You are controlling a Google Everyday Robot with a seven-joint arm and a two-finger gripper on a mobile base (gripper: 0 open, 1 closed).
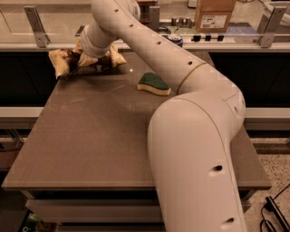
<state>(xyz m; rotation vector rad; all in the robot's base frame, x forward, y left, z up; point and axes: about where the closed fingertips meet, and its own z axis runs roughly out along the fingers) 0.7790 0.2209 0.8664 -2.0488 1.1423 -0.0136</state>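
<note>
My white arm reaches across the table to the far left corner. There my gripper [82, 59] presses onto a crumpled yellow and brown snack bag [63, 61] that lies on the table top. The wrist covers the middle of the bag; its ends stick out to the left and to the right [115, 56]. A green and yellow sponge [154, 84] lies apart on the table, to the right of the gripper.
The brown table [90, 136] stands before a long counter with metal rail posts [36, 20]. A cardboard box [214, 13] and small items sit on the counter at the back right. A cable lies on the floor at the lower right.
</note>
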